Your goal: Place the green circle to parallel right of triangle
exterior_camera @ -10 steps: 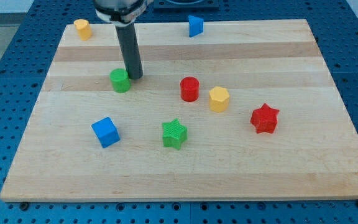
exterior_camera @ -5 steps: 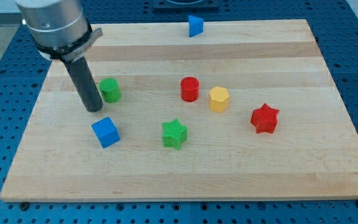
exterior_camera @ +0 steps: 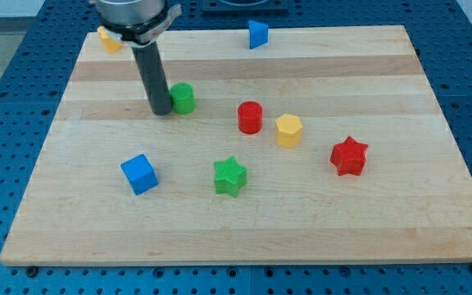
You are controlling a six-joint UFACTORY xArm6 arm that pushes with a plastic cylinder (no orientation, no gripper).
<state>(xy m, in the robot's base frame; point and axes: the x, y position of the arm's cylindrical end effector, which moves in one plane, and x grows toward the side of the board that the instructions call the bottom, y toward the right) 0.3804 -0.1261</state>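
Observation:
The green circle (exterior_camera: 183, 97) is a small green cylinder in the upper left part of the wooden board (exterior_camera: 236, 221). My tip (exterior_camera: 161, 110) stands right against its left side. The blue triangle (exterior_camera: 257, 34) sits at the board's top edge, up and to the right of the green circle. The rod rises from the tip towards the view's top.
A yellow block (exterior_camera: 106, 38) sits at the top left corner, partly hidden by the arm. A red cylinder (exterior_camera: 250, 117), a yellow hexagon (exterior_camera: 288, 130) and a red star (exterior_camera: 349, 156) lie right of centre. A blue cube (exterior_camera: 139, 174) and a green star (exterior_camera: 229, 176) lie lower down.
My tip went around to the green circle's left side and pushed it to the right and slightly up. The other blocks have not moved.

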